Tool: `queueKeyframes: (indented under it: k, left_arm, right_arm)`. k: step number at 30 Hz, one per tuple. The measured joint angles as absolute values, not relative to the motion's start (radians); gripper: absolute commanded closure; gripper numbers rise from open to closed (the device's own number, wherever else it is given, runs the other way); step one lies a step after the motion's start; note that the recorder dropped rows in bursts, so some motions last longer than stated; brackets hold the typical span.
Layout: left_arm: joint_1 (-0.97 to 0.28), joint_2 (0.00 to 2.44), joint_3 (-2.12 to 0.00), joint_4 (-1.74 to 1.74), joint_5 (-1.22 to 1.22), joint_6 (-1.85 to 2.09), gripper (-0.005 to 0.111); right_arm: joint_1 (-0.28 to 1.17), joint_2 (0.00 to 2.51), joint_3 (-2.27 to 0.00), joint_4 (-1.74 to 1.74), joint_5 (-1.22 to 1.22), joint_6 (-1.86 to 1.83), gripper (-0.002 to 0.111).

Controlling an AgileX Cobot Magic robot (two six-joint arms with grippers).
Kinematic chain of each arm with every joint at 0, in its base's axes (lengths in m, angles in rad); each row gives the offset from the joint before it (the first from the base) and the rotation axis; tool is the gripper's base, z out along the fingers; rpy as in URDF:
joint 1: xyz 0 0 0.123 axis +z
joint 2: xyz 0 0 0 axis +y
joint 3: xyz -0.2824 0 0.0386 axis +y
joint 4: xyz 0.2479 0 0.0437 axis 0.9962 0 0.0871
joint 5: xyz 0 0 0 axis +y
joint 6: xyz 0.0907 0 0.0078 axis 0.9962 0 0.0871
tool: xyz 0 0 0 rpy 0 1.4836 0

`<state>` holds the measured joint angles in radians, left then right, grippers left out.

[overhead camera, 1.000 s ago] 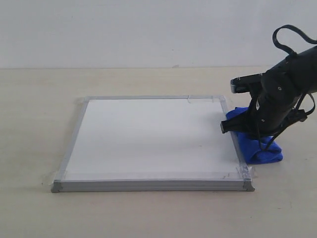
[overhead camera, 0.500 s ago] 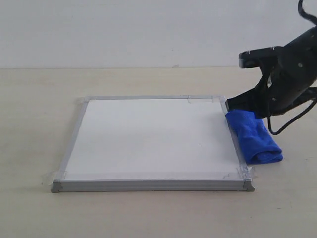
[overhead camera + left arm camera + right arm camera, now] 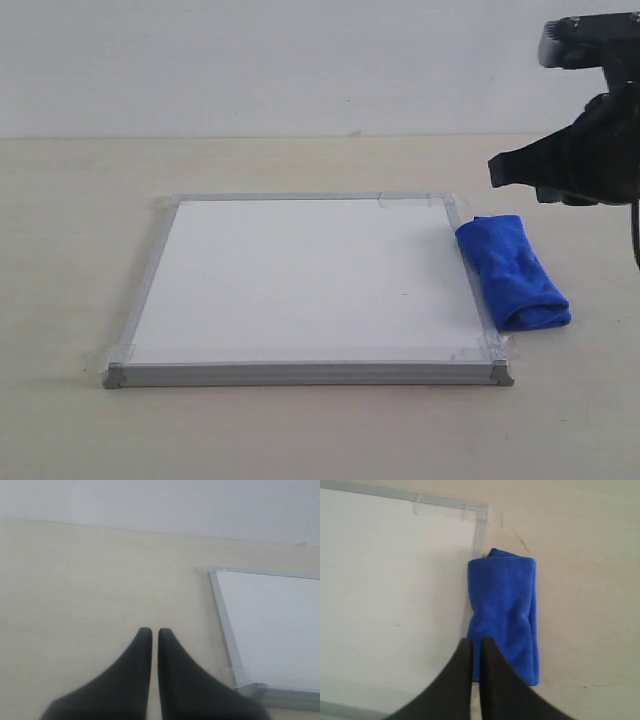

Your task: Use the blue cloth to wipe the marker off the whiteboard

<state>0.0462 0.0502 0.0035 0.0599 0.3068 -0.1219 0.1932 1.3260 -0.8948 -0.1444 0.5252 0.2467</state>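
The whiteboard [image 3: 300,280] lies flat on the table, and its white face [image 3: 385,580] shows no red marker line, only a tiny dark speck [image 3: 404,293]. The blue cloth [image 3: 512,270] lies folded on the table against the board's right frame, also seen in the right wrist view [image 3: 505,610]. My right gripper [image 3: 497,172] hangs above and to the right of the cloth, apart from it. Its jaws [image 3: 476,642] are shut with nothing between them. My left gripper [image 3: 151,631] is shut and empty over bare table beside the board's corner [image 3: 212,571]; the exterior view does not show it.
The beige table [image 3: 80,200] runs around the board on all sides and meets a white wall [image 3: 300,60] at the back. Clear tape [image 3: 482,345] holds the board's corners.
My right gripper has risen off the blue cloth and drawn back up and to the right. The cloth stays lying beside the board's right frame. The board has not moved.
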Motion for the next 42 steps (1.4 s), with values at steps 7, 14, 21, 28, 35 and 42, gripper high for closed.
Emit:
queueKeyframes:
  k: [7, 14, 21, 28, 35, 42]
  left_arm:
    - [0.046, 0.05, 0.003, 0.06, 0.307, -0.122, 0.102]
    - [0.046, 0.05, 0.003, 0.06, 0.307, -0.122, 0.102]
    - [0.046, 0.05, 0.003, 0.06, 0.307, -0.122, 0.102]
    - [0.046, 0.05, 0.003, 0.06, 0.307, -0.122, 0.102]
    - [0.046, 0.05, 0.003, 0.06, 0.307, -0.122, 0.102]
    - [0.046, 0.05, 0.003, 0.06, 0.307, -0.122, 0.102]
  right_arm:
    - [0.265, 1.055, -0.796, 0.063, 0.6, 0.271, 0.108]
    - [0.279, 0.885, -0.795, 0.182, 0.672, 0.277, 0.108]
    - [0.279, 0.803, -0.795, 0.189, 0.674, 0.28, 0.108]
    - [0.279, 0.795, -0.795, 0.18, 0.696, 0.28, 0.108]
    - [0.279, 0.682, -0.681, 0.164, 0.66, 0.218, 0.108]
    - [0.279, 0.426, -0.406, 0.138, 0.382, 0.177, 0.108]
